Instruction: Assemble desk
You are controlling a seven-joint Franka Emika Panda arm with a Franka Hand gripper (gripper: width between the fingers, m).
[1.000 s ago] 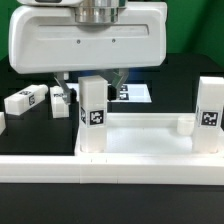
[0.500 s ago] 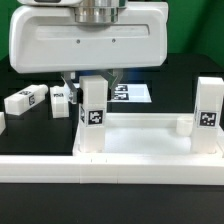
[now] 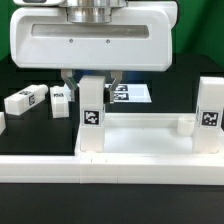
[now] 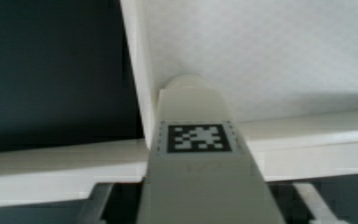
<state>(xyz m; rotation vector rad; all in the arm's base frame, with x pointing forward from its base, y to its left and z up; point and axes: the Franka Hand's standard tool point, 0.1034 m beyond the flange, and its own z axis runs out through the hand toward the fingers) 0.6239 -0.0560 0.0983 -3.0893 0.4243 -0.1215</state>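
Note:
The white desk top lies tray-side up at the front, with one white leg standing in its corner socket on the exterior view's left and another leg standing on the right. My gripper hangs over the left leg with a finger on each side and no gap to either, so it is holding it. In the wrist view the tagged leg runs up between my gripper's fingers, with the desk top beyond. Two loose legs lie behind on the left.
The marker board lies flat behind the gripper. A long white border rail runs along the front of the black table.
The hand has turned in place. The leg has turned in its socket; the desk top has not moved.

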